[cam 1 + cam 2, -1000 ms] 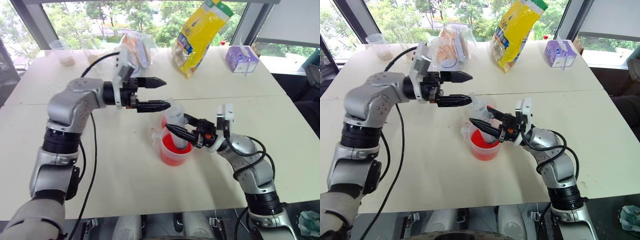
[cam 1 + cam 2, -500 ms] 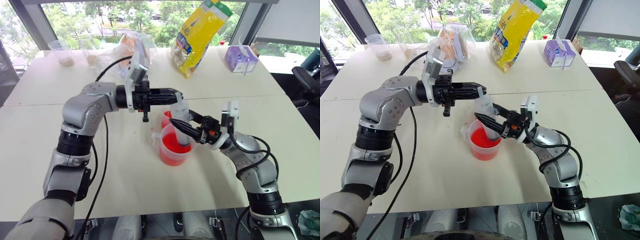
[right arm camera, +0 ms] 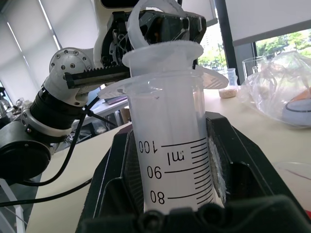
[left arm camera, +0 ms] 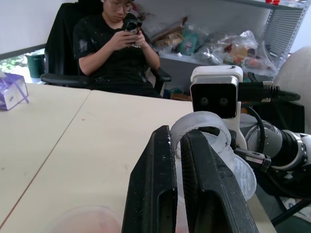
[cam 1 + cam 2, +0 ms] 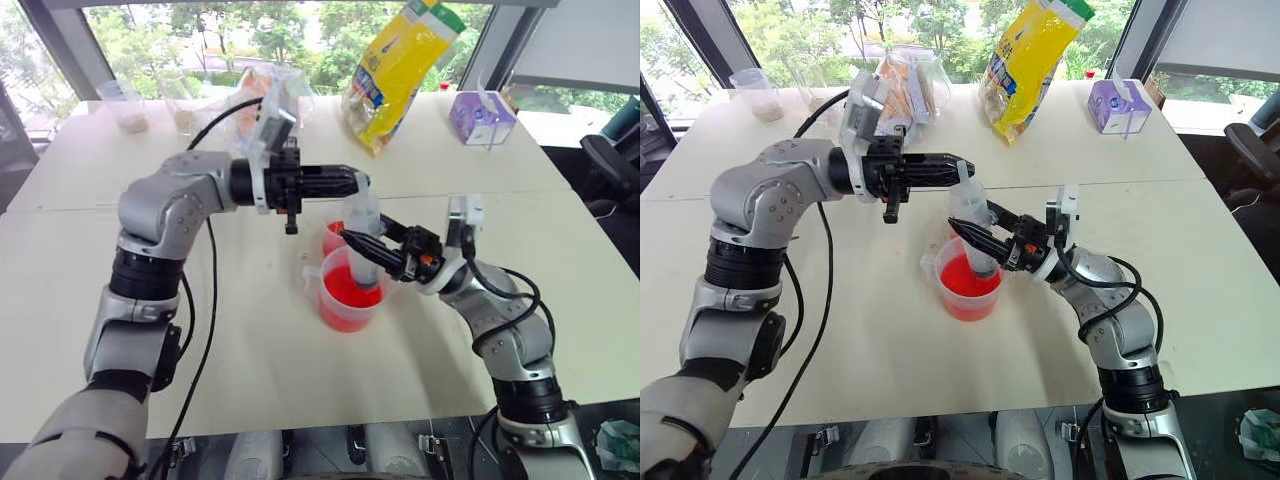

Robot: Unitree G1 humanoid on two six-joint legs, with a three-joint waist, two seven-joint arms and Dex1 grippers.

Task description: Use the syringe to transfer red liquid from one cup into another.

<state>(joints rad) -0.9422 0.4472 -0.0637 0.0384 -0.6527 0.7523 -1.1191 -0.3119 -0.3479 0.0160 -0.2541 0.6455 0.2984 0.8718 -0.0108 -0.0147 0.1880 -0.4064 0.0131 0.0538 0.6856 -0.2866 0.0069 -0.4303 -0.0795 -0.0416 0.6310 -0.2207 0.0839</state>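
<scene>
The syringe (image 5: 364,232) stands upright with its tip down in the handled beaker (image 5: 348,300), which holds red liquid (image 5: 962,278). My right gripper (image 5: 360,250) is shut on the syringe's clear barrel (image 3: 170,160). My left gripper (image 5: 356,182) reaches in level from the left. It is shut on the white plunger ring (image 4: 201,128) at the syringe's top. The small plain cup (image 5: 331,240) stands just behind the beaker, partly hidden, with some red in it.
A yellow bag (image 5: 405,65), a purple tissue box (image 5: 482,118), a clear plastic bag (image 5: 262,95) and small cups (image 5: 125,105) stand along the table's far side. A seated person (image 4: 121,43) is beyond the table.
My left gripper, open and to the left of the syringe a second ago, has moved right and shut on the plunger ring. The right gripper kept hold of the barrel.
</scene>
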